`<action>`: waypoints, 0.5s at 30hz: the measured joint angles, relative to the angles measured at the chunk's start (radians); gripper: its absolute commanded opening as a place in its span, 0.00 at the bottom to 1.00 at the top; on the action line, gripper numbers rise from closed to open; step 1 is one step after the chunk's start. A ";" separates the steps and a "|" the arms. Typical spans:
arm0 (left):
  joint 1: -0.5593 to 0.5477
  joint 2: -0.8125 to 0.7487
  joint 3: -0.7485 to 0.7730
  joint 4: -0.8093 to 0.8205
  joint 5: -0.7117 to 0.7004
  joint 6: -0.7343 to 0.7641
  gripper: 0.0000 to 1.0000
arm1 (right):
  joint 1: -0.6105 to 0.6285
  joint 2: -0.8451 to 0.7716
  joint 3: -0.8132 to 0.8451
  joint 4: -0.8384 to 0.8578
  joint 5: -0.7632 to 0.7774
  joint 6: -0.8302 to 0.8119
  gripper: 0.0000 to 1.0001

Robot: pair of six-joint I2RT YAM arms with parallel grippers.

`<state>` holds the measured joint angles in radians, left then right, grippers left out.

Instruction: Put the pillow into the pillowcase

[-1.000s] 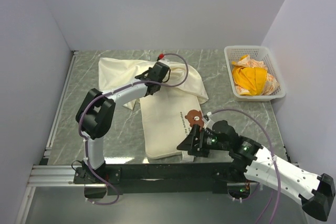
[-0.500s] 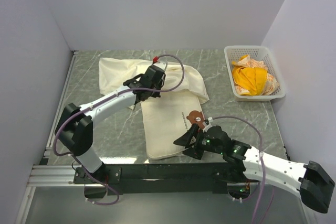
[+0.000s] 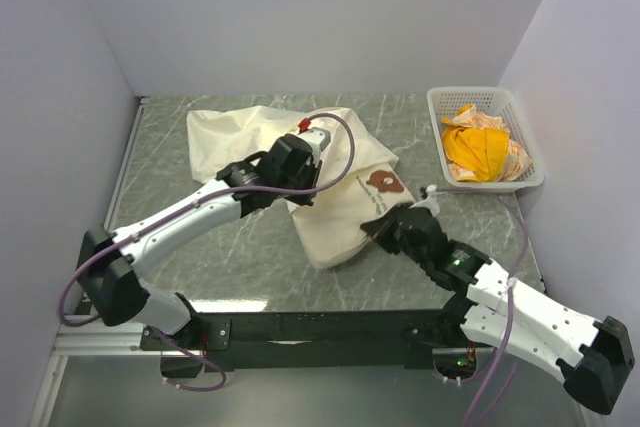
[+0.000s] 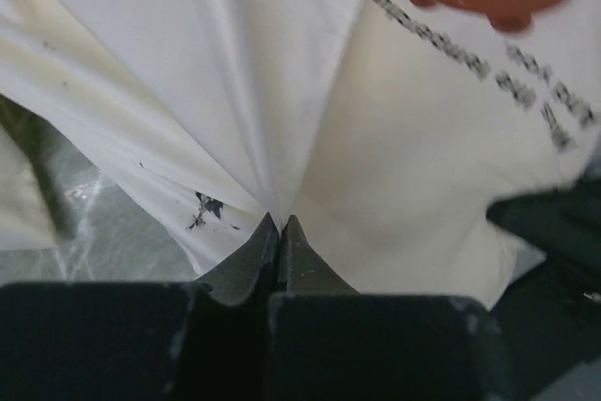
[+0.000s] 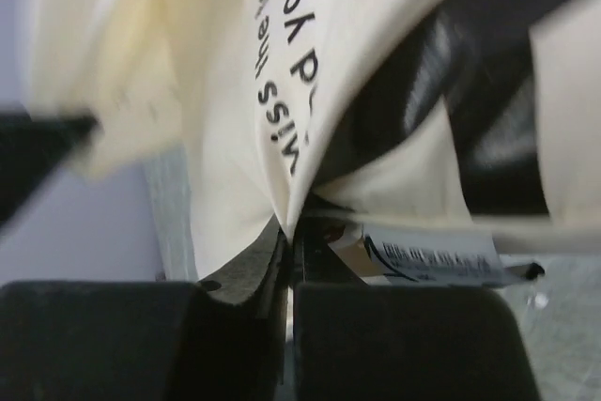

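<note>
Nearest in, the right end effector (image 5: 289, 230) is clenched on the pillow's (image 3: 345, 217) edge beside its printed tag (image 5: 432, 251), holding that end off the bench (image 3: 200, 247), just short of the pillowcase (image 3: 230, 132). At the pillowcase, the left end effector (image 4: 279, 224) pinches the case's edge, likely to let the pillow in. The pillow's far end overlaps the pillowcase's near edge, and the mouth isn't visibly open yet.
</note>
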<state>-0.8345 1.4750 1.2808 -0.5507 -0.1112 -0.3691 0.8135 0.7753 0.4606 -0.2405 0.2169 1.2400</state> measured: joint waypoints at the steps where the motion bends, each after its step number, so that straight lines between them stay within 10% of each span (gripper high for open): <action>1: -0.002 -0.024 0.000 0.000 0.023 -0.002 0.01 | -0.030 -0.011 0.040 -0.028 0.018 -0.035 0.00; 15: -0.057 -0.137 0.155 -0.048 0.265 0.045 0.01 | -0.063 0.151 0.416 -0.172 0.153 -0.304 0.00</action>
<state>-0.8917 1.3376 1.4357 -0.5983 0.1535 -0.3244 0.7502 0.9260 0.8764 -0.4126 0.3695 0.9360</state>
